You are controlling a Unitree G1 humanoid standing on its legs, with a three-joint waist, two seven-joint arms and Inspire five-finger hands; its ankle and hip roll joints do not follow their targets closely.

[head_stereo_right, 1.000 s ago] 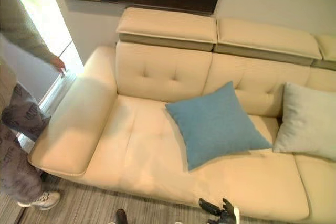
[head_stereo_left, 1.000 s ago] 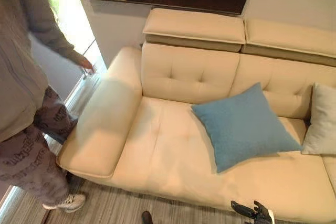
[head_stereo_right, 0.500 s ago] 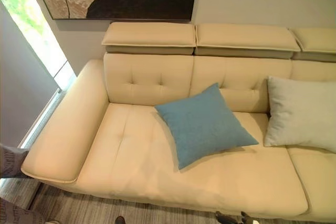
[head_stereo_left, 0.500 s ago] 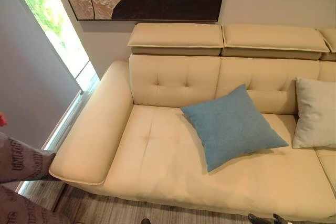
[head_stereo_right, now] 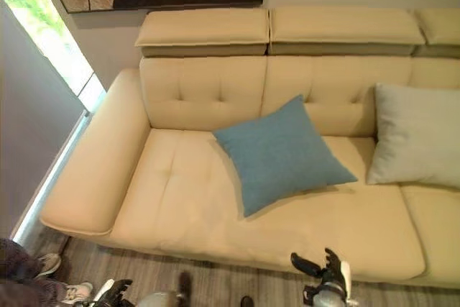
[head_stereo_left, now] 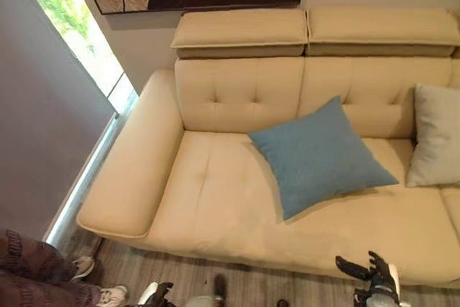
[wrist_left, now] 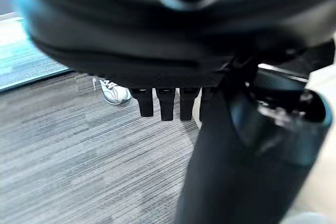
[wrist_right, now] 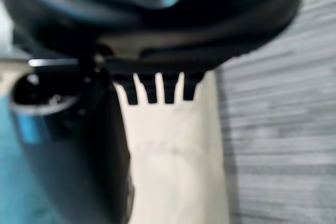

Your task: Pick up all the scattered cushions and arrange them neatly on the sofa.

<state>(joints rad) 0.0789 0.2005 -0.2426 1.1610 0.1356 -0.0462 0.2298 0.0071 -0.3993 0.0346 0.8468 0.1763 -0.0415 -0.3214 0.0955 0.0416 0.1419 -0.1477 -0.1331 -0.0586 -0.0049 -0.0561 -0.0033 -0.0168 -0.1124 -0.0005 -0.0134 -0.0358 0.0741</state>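
Observation:
A blue cushion [head_stereo_left: 320,154] leans tilted against the backrest in the middle of the cream sofa [head_stereo_left: 215,199]. A pale grey cushion [head_stereo_right: 417,134] stands against the backrest to its right. My right hand [head_stereo_left: 370,275] hovers open in front of the sofa's front edge, below the blue cushion, holding nothing. My left hand [head_stereo_left: 158,295] hangs low over the floor at the lower left. In the left wrist view its fingers [wrist_left: 165,103] are straight above the grey floor. In the right wrist view the fingers [wrist_right: 152,90] point at the cream seat.
A person's legs and white shoes [head_stereo_left: 43,285] stand at the lower left beside the sofa's armrest [head_stereo_left: 129,177]. One shoe [wrist_left: 113,92] appears past my left hand. A window [head_stereo_left: 72,26] runs along the left wall. Grey striped floor [head_stereo_left: 215,278] lies before the sofa.
The camera has tilted down, so the whole picture shifted. My right hand now shows more fully at the bottom edge. The person has stepped away from the armrest to the lower left corner.

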